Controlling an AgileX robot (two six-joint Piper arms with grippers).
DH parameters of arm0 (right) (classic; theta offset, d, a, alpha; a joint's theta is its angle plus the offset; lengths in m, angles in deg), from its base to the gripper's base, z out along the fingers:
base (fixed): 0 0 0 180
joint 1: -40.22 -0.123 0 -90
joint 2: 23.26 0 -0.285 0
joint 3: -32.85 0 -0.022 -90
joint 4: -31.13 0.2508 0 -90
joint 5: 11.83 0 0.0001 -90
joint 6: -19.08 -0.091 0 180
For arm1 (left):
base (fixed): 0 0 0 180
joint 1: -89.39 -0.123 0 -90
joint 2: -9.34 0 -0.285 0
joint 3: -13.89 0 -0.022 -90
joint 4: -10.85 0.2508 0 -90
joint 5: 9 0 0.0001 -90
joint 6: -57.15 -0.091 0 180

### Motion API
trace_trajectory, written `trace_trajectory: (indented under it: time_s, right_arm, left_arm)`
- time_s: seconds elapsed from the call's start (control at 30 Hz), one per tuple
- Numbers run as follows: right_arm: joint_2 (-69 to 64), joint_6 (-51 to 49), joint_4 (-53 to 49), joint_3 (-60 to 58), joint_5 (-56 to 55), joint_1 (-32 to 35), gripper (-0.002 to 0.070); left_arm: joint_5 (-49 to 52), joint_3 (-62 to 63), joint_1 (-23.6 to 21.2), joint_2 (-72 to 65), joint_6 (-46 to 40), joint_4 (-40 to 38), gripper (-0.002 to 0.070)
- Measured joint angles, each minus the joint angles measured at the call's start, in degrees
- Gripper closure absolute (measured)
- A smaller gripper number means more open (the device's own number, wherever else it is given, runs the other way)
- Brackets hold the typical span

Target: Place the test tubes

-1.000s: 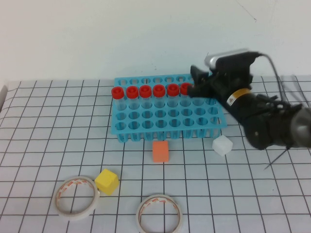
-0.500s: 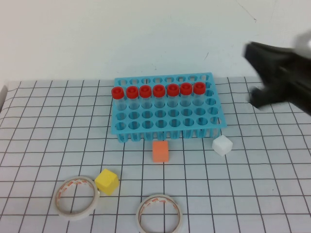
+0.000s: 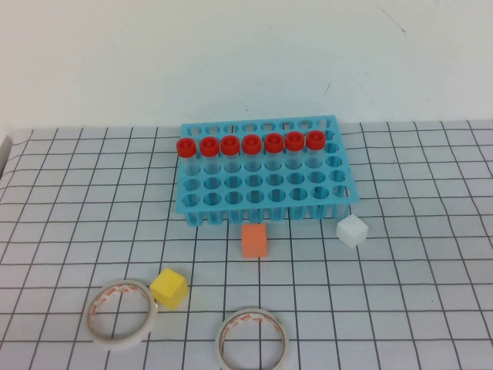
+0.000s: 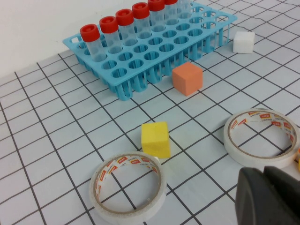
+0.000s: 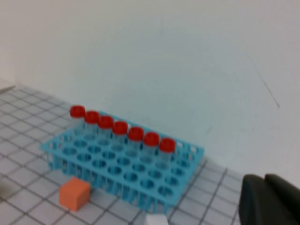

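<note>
- Currently left gripper point(image 4: 265, 183) (by tape roll point(image 4: 233, 140)) and right gripper point(image 5: 264, 190) (well off rack point(image 5: 187, 157)) cut off at edge; both closed, empty.
- Rack on table point(image 3: 400, 293): seven red-capped test tubes point(image 3: 252, 146), one row.

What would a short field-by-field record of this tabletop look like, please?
Rack: blue rack on the gridded table.
Tubes: seven red-capped test tubes upright in one row of the rack.
Cubes: orange cube in front of the rack; white cube by its front right corner; yellow cube beside the left tape roll.
Tape: left tape roll and right tape roll lying flat, near side.
Left gripper: shut, empty, low near the tape rolls.
Right gripper: shut, empty, clear of the rack, outside the high view.
</note>
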Motion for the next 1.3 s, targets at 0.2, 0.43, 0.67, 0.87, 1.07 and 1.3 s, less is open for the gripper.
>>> trace_trajectory:
  time_s: [0.2,0.43,0.67,0.87,1.07,1.3]
  right_arm:
    - [9.4,-0.1,0.5,-4.6,11.0,0.0,0.0678]
    - [19.2,7.3,15.7,-12.5,17.2,1.7,0.0678]
    - [23.2,18.2,25.5,-19.3,17.7,14.6,0.0678]
    - [27.5,18.5,28.2,-23.5,17.4,26.9,0.0678]
    - [33.6,11.9,24.2,-24.3,21.1,30.1,0.0678]
    - [33.8,7.2,22.0,-24.2,23.3,30.1,0.0678]
  left_arm:
    - [0.0,0.0,0.0,0.0,0.0,0.0,0.0676]
    - [0.0,0.0,0.0,0.0,0.0,0.0,0.0676]
    - [0.0,0.0,0.0,0.0,0.0,0.0,0.0677]
    - [0.0,0.0,0.0,0.0,0.1,0.0,0.0677]
    - [0.0,0.0,0.0,0.0,0.1,0.0,0.0677]
    - [0.0,0.0,0.0,0.0,0.1,0.0,0.0676]
